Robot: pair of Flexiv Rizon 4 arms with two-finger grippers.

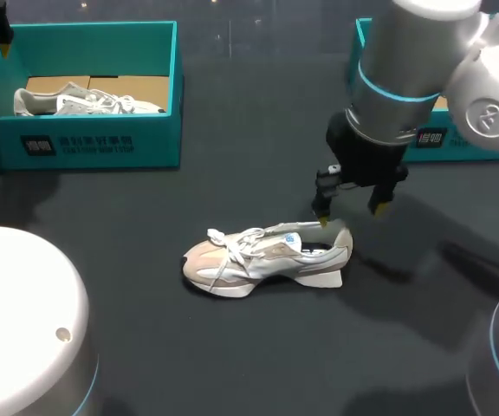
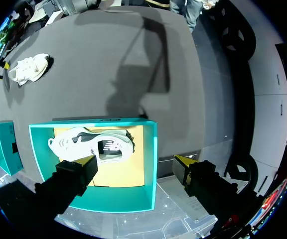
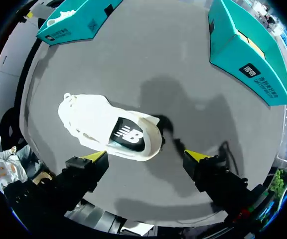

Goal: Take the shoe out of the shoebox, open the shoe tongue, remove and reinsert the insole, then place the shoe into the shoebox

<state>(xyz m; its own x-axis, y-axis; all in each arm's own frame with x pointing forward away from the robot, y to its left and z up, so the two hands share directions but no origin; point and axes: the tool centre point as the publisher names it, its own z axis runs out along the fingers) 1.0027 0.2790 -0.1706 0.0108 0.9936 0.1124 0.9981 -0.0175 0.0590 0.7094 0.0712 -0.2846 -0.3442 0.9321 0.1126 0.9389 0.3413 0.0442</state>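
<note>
A beige and white shoe (image 1: 267,258) lies on its sole in the middle of the dark table, toe to the left. Its dark insole (image 3: 126,134) shows through the shoe's mouth. My right gripper (image 1: 350,214) hangs open just above the heel, fingers wide apart and holding nothing. In the right wrist view the shoe (image 3: 108,129) lies ahead of the gripper (image 3: 146,157), heel nearest it. My left gripper (image 2: 136,163) stands open over the far left corner of the left teal shoebox (image 2: 151,149). A second shoe (image 2: 91,144) lies inside that box.
The left shoebox (image 1: 93,143) sits at the back left with the second shoe (image 1: 85,101) in it. Another teal shoebox (image 1: 466,147) stands at the back right, partly hidden by my right arm. A white arm base (image 1: 16,321) fills the front left corner.
</note>
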